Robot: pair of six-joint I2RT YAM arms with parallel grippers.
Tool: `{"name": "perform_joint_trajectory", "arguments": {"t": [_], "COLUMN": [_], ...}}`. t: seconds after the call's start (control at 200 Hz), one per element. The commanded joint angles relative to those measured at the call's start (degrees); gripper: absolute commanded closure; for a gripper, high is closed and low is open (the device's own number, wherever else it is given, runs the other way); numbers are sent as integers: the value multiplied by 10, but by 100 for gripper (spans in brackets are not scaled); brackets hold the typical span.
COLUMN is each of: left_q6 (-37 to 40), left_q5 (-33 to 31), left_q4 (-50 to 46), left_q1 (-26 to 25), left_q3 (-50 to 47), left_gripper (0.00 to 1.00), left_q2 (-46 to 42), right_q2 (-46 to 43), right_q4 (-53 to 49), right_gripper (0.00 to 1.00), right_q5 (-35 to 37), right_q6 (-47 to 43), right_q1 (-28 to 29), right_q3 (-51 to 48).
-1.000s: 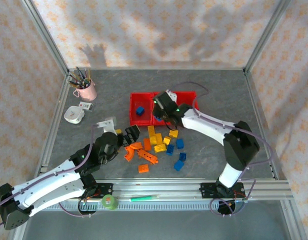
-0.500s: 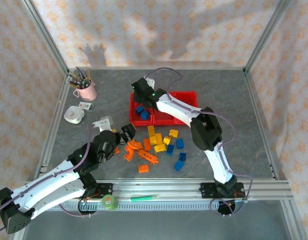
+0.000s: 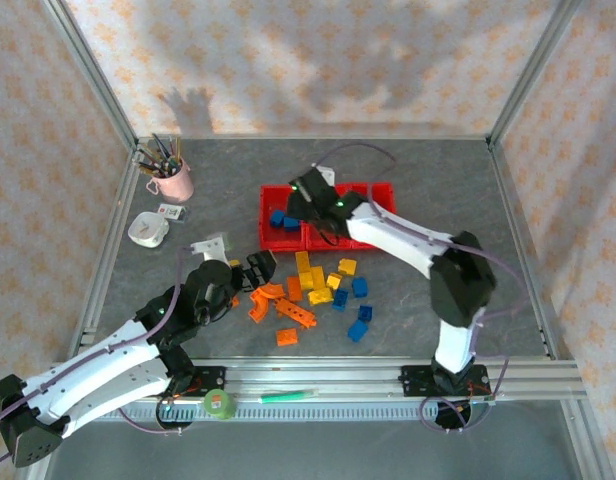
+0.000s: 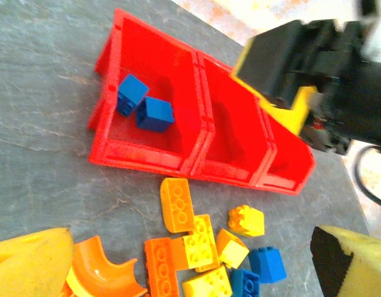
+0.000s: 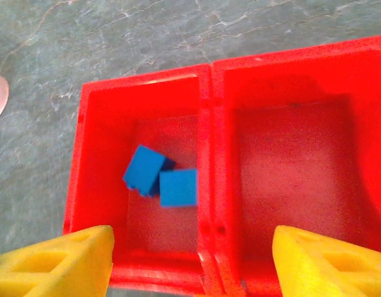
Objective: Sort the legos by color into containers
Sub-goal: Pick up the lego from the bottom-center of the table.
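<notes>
Hovering over left cell of bins (image 5: 206,148) holding two blue bricks (image 5: 161,179), right gripper (image 5: 193,253) is gaping empty; left gripper (image 3: 258,268) is sitting spread near bins, over loose bricks (image 3: 313,285).

The right arm (image 3: 398,238) stretches far forward, the right pincer (image 5: 190,242) spread wide; the left pincer (image 4: 190,252) also gapes.

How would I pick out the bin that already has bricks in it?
On the grey table, behind the loose bricks, stands a row of three joined red bins. Take the end bin nearest the pink cup of pens. It holds two blue bricks; its neighbour is empty.
</notes>
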Motion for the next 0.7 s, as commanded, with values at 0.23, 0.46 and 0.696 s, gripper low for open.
{"name": "perform_joint_trajectory", "arguments": {"t": [0.23,0.46,0.696], "left_q6": [5,-19,-29], "left_q5": [79,77,74], "left_q4": [80,125,158], "left_q1": [-46,-79,-94], "left_q3": [-10,-28,-35], "left_gripper": [1,1,1], "left_q2": [50,68,87], "right_q2": [-202,-259,-256], "right_q4": [4,4,36], "right_gripper": [23,22,24], "right_q5": [8,-31,-66], "right_q6": [18,36,27], "right_q1": [2,2,1], "right_q3": [-239,-360,-430]}}
